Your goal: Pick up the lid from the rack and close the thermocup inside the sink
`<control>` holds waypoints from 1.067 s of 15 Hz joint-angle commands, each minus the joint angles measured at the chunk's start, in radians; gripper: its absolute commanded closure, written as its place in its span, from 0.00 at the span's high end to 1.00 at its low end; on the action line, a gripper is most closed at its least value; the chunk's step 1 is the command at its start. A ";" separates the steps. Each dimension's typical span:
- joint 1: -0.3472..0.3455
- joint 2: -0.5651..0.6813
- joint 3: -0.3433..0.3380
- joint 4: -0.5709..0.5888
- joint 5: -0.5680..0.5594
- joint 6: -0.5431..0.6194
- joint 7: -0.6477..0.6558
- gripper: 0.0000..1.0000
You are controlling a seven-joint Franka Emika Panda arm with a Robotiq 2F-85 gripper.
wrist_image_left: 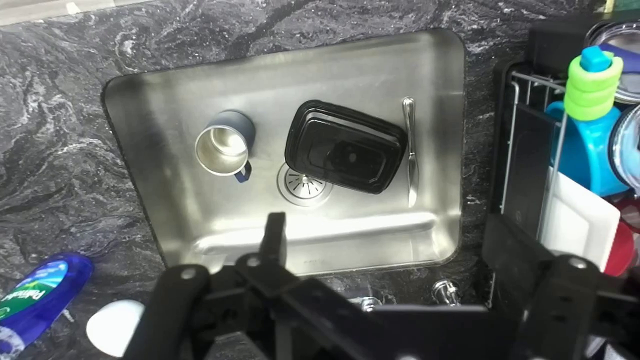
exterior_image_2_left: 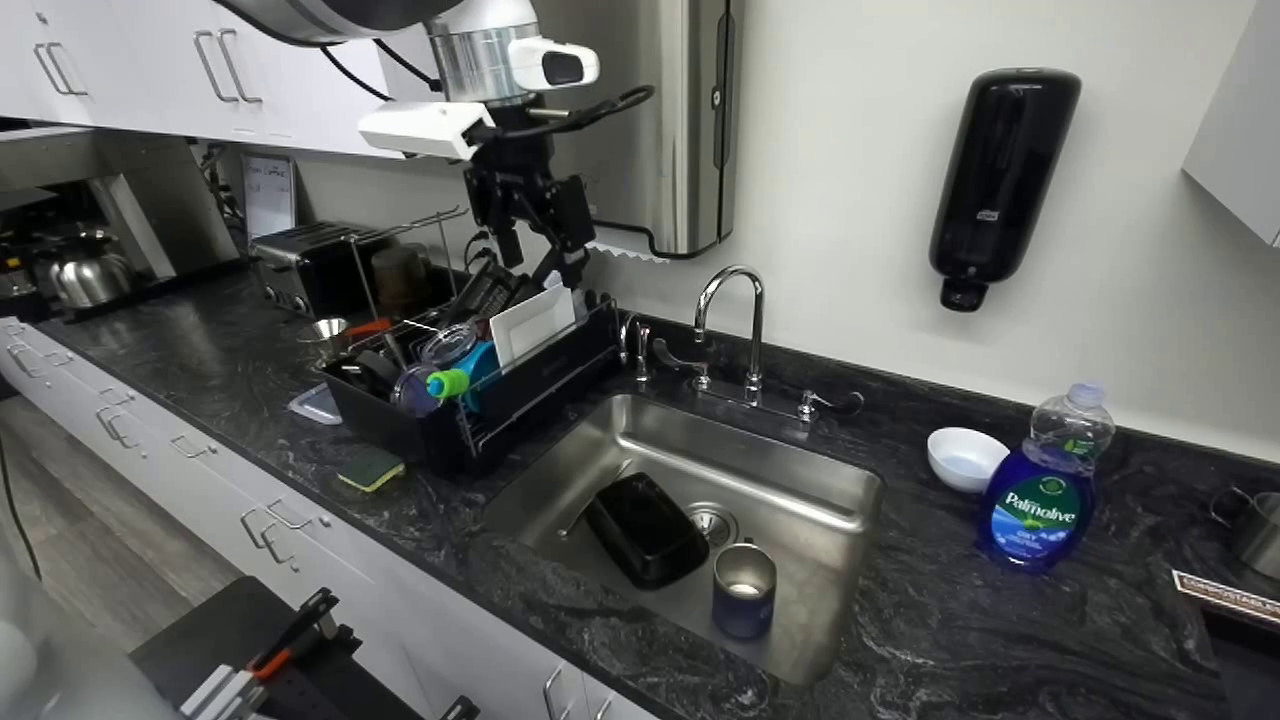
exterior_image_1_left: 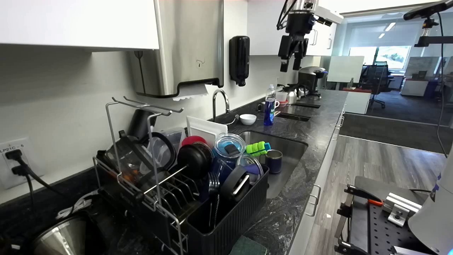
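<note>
One sink (wrist_image_left: 350,65), three loose things inside
Those are one cup (wrist_image_left: 227,142), one black box (wrist_image_left: 345,147) and one knife (wrist_image_left: 411,150); the sink has one drain (wrist_image_left: 305,189). Around it: one faucet (exterior_image_2_left: 755,320), two levers (exterior_image_2_left: 845,402), one soap bottle (exterior_image_2_left: 1035,515), one white bowl (exterior_image_2_left: 965,460) near the faucet, one sponge (exterior_image_2_left: 370,468), one toaster (exterior_image_2_left: 305,268), one towel dispenser (exterior_image_2_left: 645,120), one soap dispenser (exterior_image_2_left: 1000,180), and one rack (exterior_image_2_left: 545,380). The rack bears one white plate (exterior_image_2_left: 530,328), while its lids (exterior_image_1_left: 223,141) overlap too much for a sure count. One wall outlet (exterior_image_1_left: 30,152) takes two plugs (exterior_image_1_left: 13,154). There is one gripper (exterior_image_1_left: 290,67).
</note>
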 commanded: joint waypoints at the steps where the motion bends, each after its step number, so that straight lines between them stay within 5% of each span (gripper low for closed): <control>1: 0.022 0.002 0.024 -0.024 0.028 0.043 0.003 1.00; 16: 0.137 0.150 0.104 -0.071 0.225 0.158 0.022 1.00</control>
